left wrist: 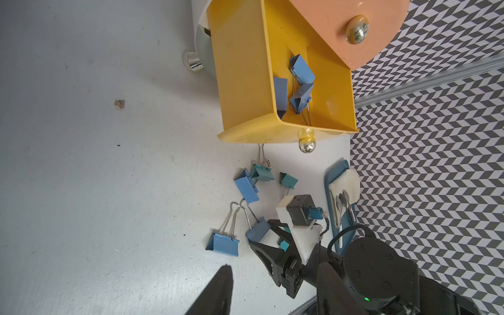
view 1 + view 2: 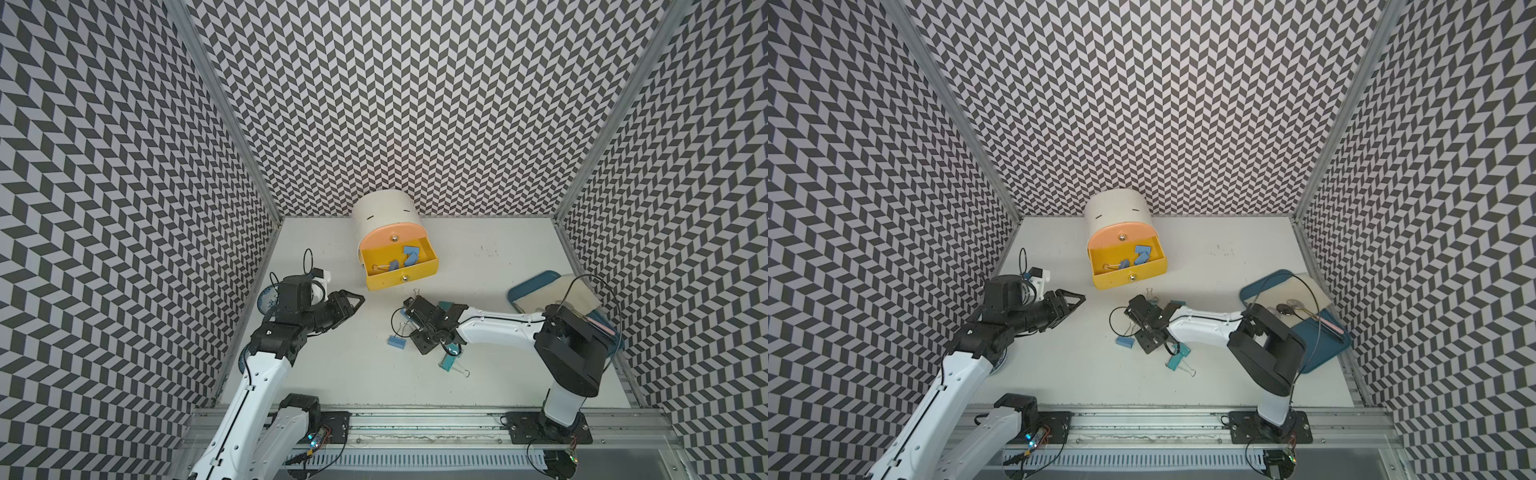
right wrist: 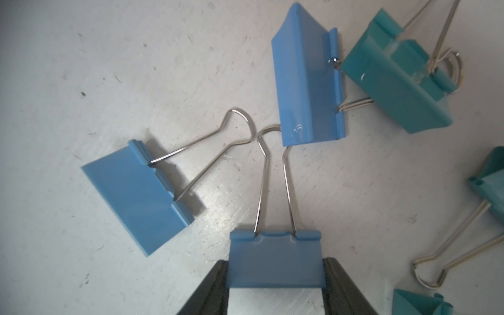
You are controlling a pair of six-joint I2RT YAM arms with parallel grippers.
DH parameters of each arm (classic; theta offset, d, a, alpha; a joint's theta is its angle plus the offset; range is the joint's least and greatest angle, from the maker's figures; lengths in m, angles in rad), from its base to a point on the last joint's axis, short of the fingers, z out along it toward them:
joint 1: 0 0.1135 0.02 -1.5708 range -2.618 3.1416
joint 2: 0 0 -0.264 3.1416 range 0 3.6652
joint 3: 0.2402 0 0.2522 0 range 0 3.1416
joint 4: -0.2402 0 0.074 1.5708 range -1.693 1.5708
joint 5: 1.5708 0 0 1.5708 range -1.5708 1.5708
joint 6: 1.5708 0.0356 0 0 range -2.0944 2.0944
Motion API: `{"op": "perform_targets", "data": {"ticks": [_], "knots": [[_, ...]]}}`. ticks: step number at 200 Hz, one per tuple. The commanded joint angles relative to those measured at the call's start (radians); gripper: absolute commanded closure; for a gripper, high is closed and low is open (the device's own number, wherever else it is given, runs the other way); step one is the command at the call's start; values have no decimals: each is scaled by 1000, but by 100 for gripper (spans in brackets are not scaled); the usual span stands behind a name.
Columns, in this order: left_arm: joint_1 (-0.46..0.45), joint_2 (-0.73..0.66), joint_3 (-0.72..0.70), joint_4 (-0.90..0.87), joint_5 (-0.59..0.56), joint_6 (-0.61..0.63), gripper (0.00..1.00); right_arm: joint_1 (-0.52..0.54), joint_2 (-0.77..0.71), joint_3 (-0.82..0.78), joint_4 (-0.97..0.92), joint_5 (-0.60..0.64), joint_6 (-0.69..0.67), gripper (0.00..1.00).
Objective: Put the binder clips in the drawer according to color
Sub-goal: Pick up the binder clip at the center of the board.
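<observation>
The white round-topped drawer (image 2: 384,210) stands at the back of the table, peach front (image 2: 390,236) closed. Its yellow drawer (image 2: 401,279) is pulled out, with several blue binder clips (image 2: 410,251) inside. My right gripper (image 3: 275,289) is down on the table, closing on a blue binder clip (image 3: 274,261), whose body sits between both fingers. Two more blue clips (image 3: 136,196) (image 3: 308,81) and teal ones (image 3: 395,84) lie around it. My left gripper (image 2: 353,298) hovers open and empty to the drawer's left. No pink clip shows.
A blue tray (image 2: 536,286) with a cloth and spoons lies at the right edge, behind my right arm. A blue-patterned dish (image 2: 266,299) sits by the left wall under my left arm. One blue clip (image 2: 396,341) and a teal clip (image 2: 449,363) lie nearer the front.
</observation>
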Motion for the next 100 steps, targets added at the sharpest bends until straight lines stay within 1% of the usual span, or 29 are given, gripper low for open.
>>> {"op": "perform_targets", "data": {"ticks": [1,60,100], "knots": [[5,-1,-10,29,2,3,46,12,-39,-12,-11,-3,12,49],[5,17,14,55,-3,-12,46,13,-161,-21,-58,-13,29,53],[5,37,48,73,0,-23,46,12,-236,-13,-96,-10,31,54]]}}
